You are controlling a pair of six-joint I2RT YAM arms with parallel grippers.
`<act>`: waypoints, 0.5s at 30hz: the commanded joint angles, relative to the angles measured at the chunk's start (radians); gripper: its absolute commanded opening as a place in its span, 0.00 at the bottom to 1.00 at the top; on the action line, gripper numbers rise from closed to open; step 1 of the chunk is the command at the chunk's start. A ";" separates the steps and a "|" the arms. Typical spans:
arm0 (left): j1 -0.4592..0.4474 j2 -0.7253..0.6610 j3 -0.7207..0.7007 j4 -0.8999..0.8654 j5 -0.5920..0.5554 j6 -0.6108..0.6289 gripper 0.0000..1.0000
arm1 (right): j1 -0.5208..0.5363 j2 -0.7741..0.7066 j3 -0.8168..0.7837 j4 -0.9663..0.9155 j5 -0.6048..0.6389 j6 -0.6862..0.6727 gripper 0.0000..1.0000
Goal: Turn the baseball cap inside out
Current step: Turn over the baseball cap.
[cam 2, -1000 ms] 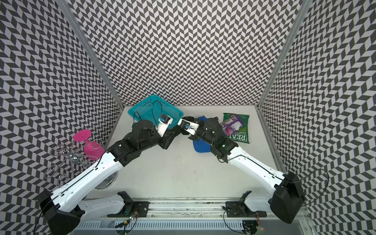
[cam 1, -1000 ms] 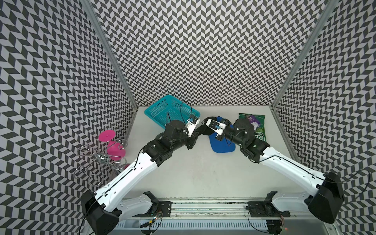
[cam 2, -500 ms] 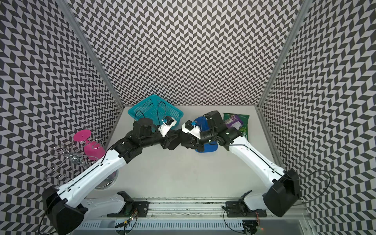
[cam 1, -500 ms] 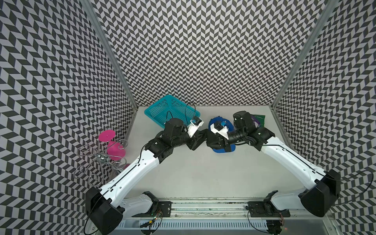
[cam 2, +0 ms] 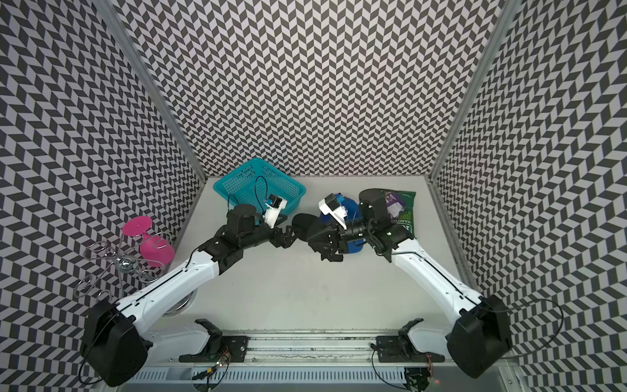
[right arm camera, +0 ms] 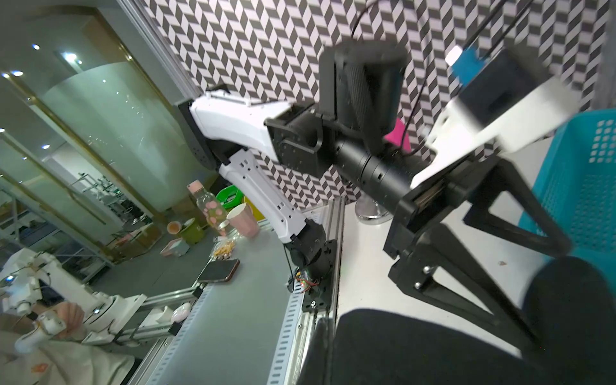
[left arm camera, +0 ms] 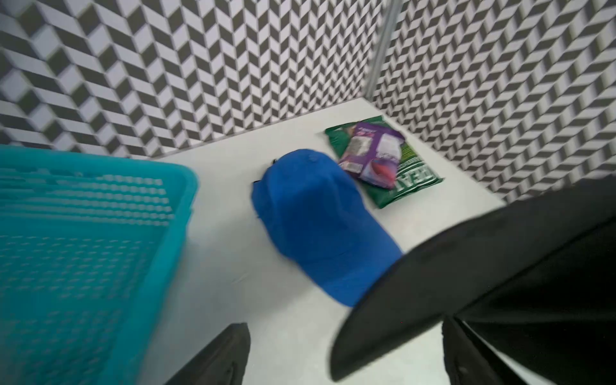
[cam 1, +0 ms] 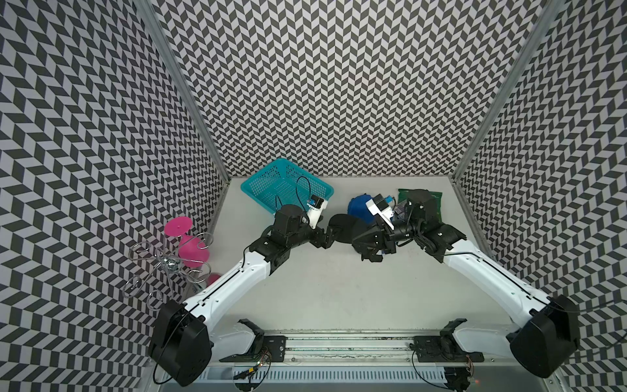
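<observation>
A black baseball cap [cam 1: 344, 224] hangs well above the table centre, its brim [left arm camera: 450, 266] pointing at my left arm. My right gripper [cam 1: 367, 250] is shut on its crown, and black fabric [right arm camera: 433, 350] fills the near part of the right wrist view. My left gripper [cam 1: 326, 236] stands open right at the brim tip, its fingers [left arm camera: 226, 353] spread to either side without pinching it. A blue cap [left arm camera: 316, 220] lies crown up on the table behind, partly hidden by my right wrist in both top views [cam 2: 351, 207].
A teal basket [cam 1: 285, 186] stands at the back left, close to my left wrist. A green snack bag [left arm camera: 410, 180] with a purple packet [left arm camera: 373, 156] on it lies at the back right. A wire rack [cam 1: 163, 268] with pink glasses [cam 1: 191, 249] stands past the table's left edge.
My left gripper has opened and let go of the black cap. My right arm has swung round with the cap in its grip and carried it nearer the front.
</observation>
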 commanded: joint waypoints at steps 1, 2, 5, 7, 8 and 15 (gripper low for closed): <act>0.014 -0.120 -0.034 -0.034 -0.194 -0.032 0.99 | -0.028 -0.018 0.035 0.129 0.034 0.080 0.00; 0.015 -0.150 -0.044 -0.041 -0.205 -0.027 1.00 | -0.034 -0.011 0.043 0.129 0.033 0.087 0.00; 0.015 -0.235 -0.073 0.003 -0.117 0.012 0.99 | -0.040 0.008 0.057 0.132 0.023 0.093 0.00; 0.015 -0.278 -0.096 0.081 0.009 0.040 0.97 | -0.039 0.017 0.060 0.154 0.001 0.105 0.00; 0.014 -0.291 -0.105 0.125 0.062 0.042 0.95 | -0.040 0.020 0.061 0.168 -0.007 0.117 0.00; -0.014 -0.152 -0.042 0.293 0.227 0.053 0.85 | -0.038 0.020 0.086 0.221 -0.087 0.211 0.02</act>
